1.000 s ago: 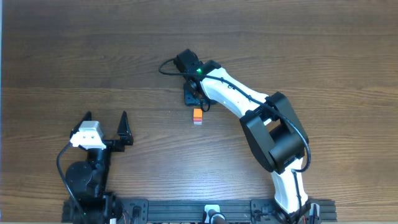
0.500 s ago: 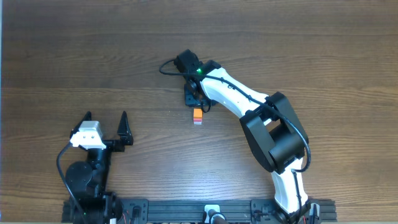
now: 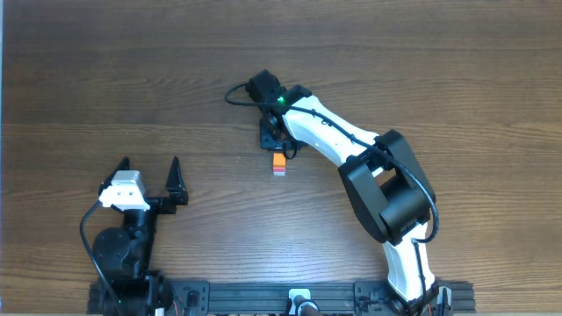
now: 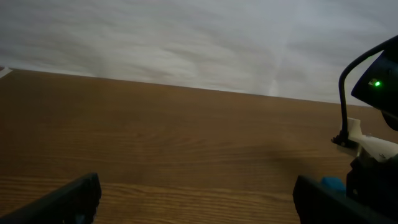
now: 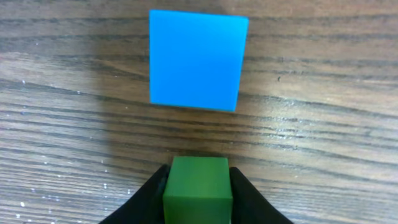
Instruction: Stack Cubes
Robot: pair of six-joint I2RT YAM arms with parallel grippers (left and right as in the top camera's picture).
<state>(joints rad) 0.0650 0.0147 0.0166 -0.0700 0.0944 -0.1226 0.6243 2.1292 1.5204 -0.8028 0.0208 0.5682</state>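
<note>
The green cube (image 5: 198, 180) is being clenched between the right arm's fingers (image 5: 152, 198), which are hanging just above the middle of the top view. The blue cube (image 5: 198, 59) is lying flat on the counter (image 5: 323, 124) close by, apart from the green one. The orange cube (image 3: 279, 160) is sitting at the centre of the top view, just below that arm's tip. The left arm's fingers (image 3: 176, 180) are resting spread wide and released at the lower left, well apart from the cubes.
</note>
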